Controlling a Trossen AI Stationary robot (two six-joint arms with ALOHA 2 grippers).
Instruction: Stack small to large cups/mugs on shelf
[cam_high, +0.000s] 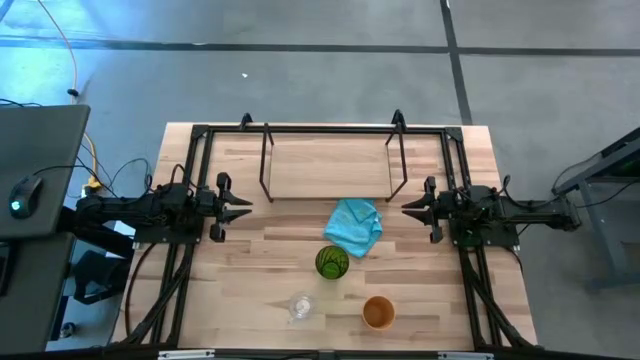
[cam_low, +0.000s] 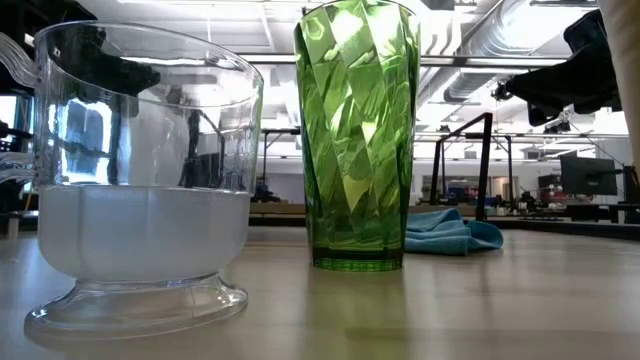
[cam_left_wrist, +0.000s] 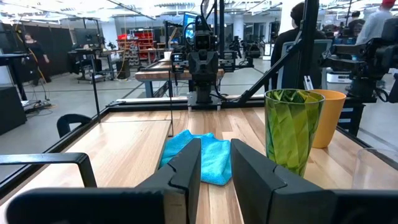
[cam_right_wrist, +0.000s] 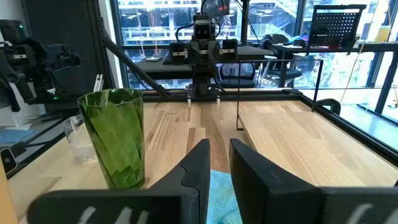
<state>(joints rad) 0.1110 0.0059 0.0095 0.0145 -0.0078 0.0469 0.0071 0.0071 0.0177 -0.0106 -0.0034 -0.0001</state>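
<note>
Nearest the low camera stands the small clear glass cup (cam_low: 140, 180), footed, with a wide bowl above a narrow stem and a flared base. It looks light, hard and slick, and likely fragile; a grip across the bowl wall just under the rim seems safer than one at the stem.

Beside it the green tumbler (cam_low: 357, 135) rises taller, faceted and tapering toward its base. It is probably thin, smooth plastic, so a light pinch around its middle should do. The orange cup (cam_high: 378, 312) sits at the near edge, right of the glass; being plain and stiff, it should take a grip across the rim.

All three cups are upright and apart, well short of the shelf (cam_high: 330, 160) at the far side, with a turquoise cloth (cam_high: 353, 225) between.

Neither arm is at work. The left gripper (cam_high: 240, 205) and right gripper (cam_high: 412, 207) hover at the table's sides, each slightly parted and holding nothing.
</note>
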